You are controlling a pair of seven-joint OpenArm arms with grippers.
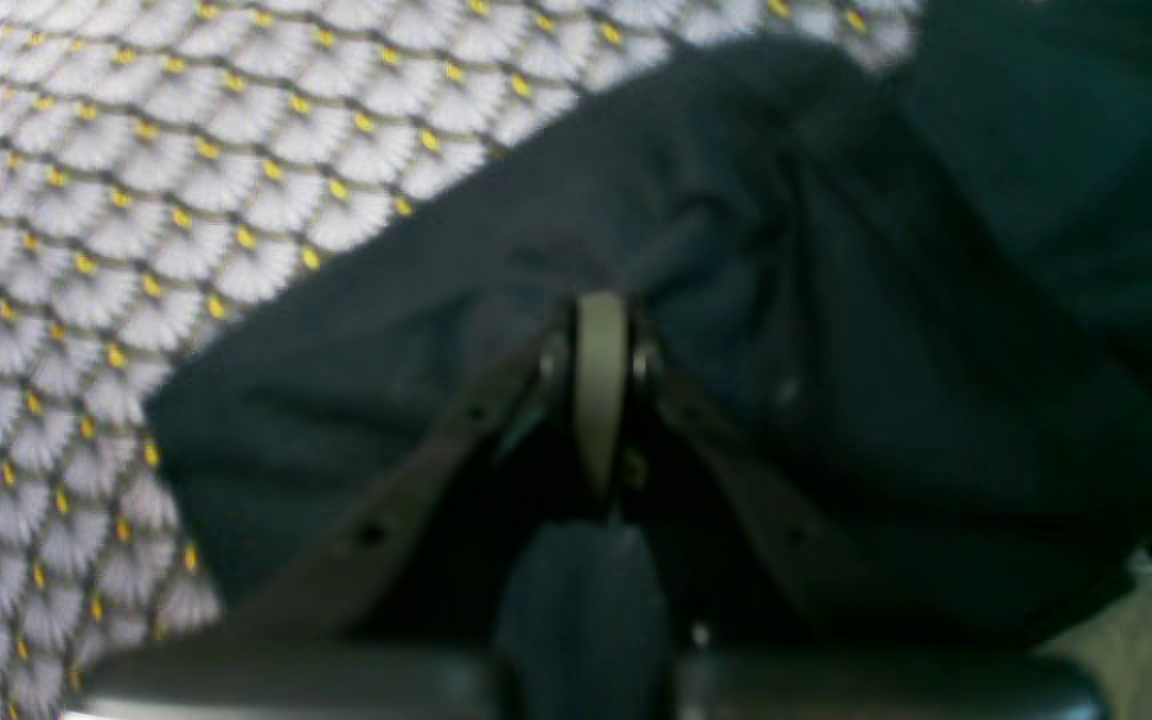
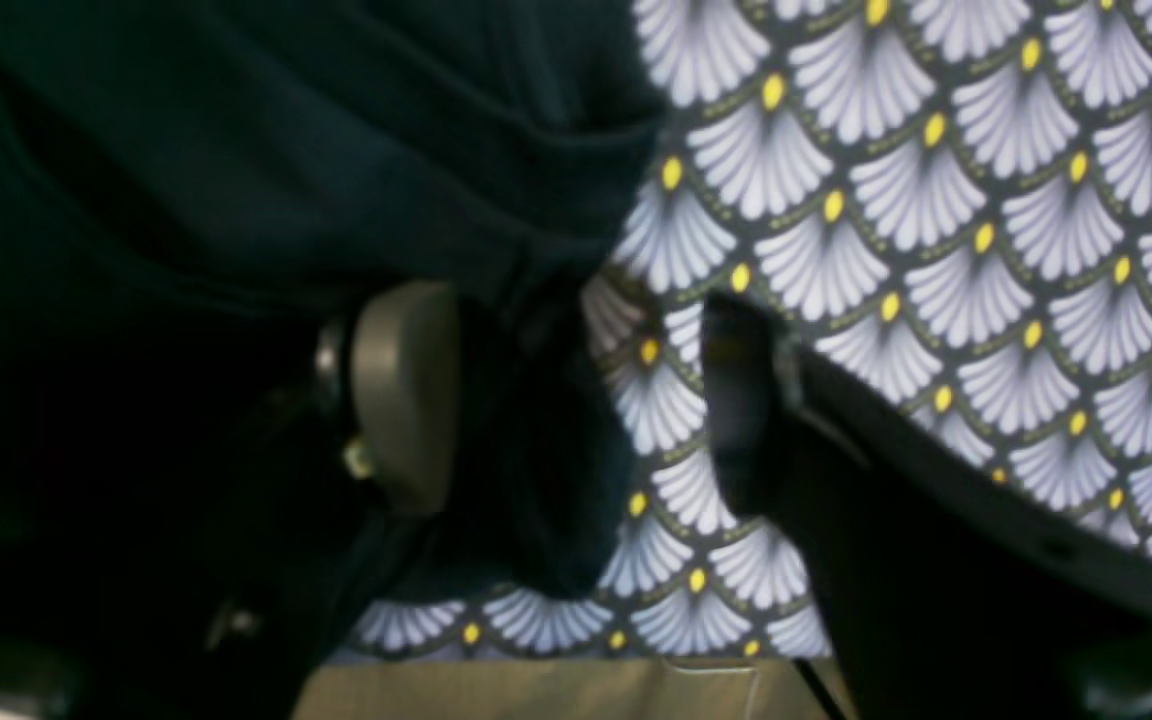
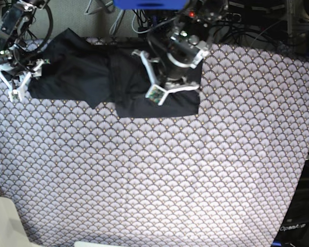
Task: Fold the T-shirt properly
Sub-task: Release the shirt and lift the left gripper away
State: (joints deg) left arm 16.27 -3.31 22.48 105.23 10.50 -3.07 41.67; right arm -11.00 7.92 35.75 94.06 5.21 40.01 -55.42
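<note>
The dark T-shirt (image 3: 92, 72) lies crumpled along the far edge of the table, its right part (image 3: 170, 105) flatter. My left gripper (image 1: 601, 330) sits over the shirt's right-middle. Its pads are pressed together, empty, well above the T-shirt (image 1: 836, 330). My right gripper (image 2: 571, 400) is at the shirt's left end, with its jaws wide apart. One pad (image 2: 406, 390) rests over the dark cloth and the other finger (image 2: 736, 400) over the tablecloth. A hem of the T-shirt (image 2: 536, 470) lies between them, not pinched.
The grey fan-patterned tablecloth (image 3: 154, 175) covers the whole table. In the right wrist view a beige table edge (image 2: 536, 690) runs just below the gripper. Cables and equipment (image 3: 247, 20) crowd the back.
</note>
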